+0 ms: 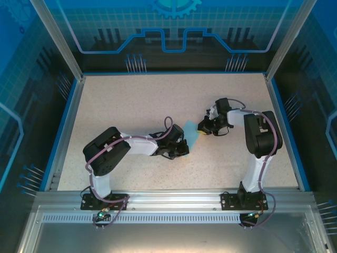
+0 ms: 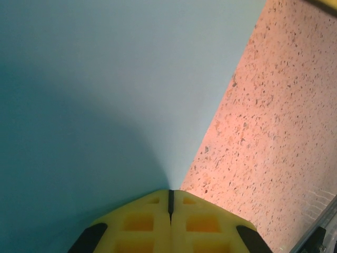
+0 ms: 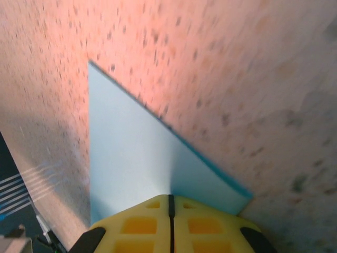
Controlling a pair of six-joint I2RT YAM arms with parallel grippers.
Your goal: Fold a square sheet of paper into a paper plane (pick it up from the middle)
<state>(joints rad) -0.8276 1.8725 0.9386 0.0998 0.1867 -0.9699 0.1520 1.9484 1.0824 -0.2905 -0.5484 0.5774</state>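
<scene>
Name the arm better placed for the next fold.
Probably right: the right end effector pinches the paper at an edge, its pointed corner free ahead; the left end effector anchors the broad side.

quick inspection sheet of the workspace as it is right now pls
surface: speckled beige table with a blue rim
job's things: light-blue sheet of paper between the two grippers, right of the table's middle; a pointed corner shows in the right wrist view; whether it is creased cannot be told
clutter: nothing seen
grippers: left gripper shut on the sheet; right gripper shut on the sheet at another edge; yellow fingers together on both
cables: purple cables run along both arms, clear of the paper
surroundings: blue printed panels around the table, metal rail under the arm bases
</scene>
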